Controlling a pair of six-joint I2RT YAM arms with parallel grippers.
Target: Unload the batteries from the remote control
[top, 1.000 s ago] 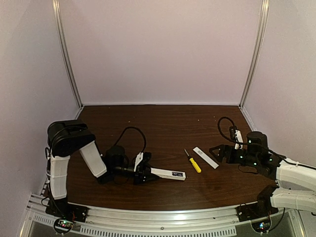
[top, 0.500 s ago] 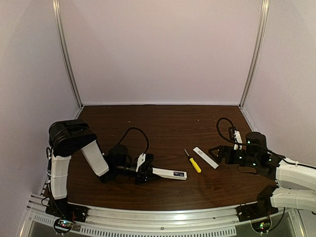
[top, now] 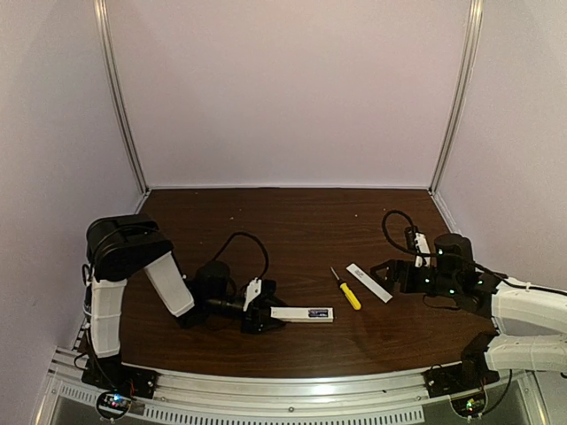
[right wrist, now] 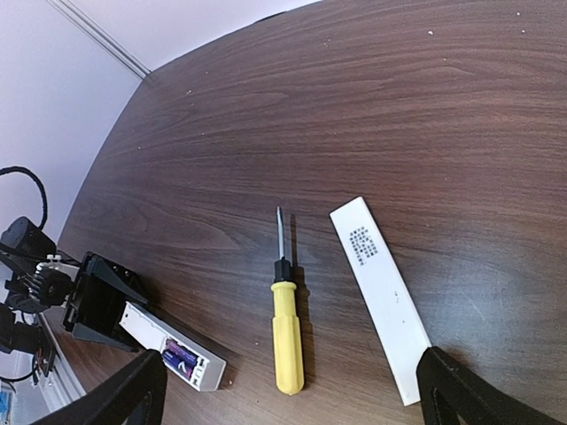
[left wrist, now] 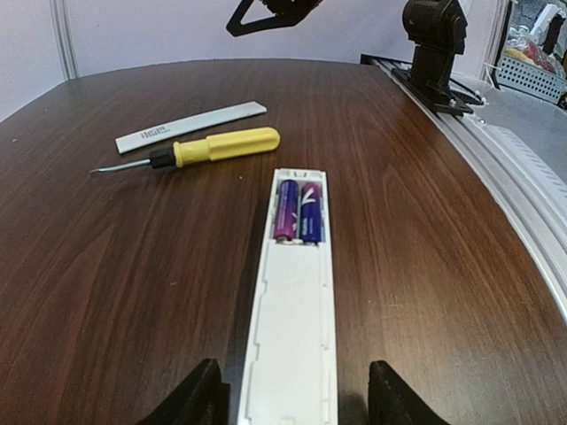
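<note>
While the remote [left wrist: 292,336] lies flat on the table [top: 292,221], front and about the middle with its compartment open to view, the left gripper [top: 264,312] straddles its near end. Look at those fingers [left wrist: 202,394]: spread apart, a dark gap on each side, nothing clamped! Both batteries [left wrist: 299,211] sit side by side in the recess at the far end, one purple, one blue. Just past that end lie the screwdriver [top: 347,289] and the cover [top: 368,282], close together but apart. Over on the right, the right gripper [top: 383,276] hovers by the cover, jaws wide, holding nothing.
</note>
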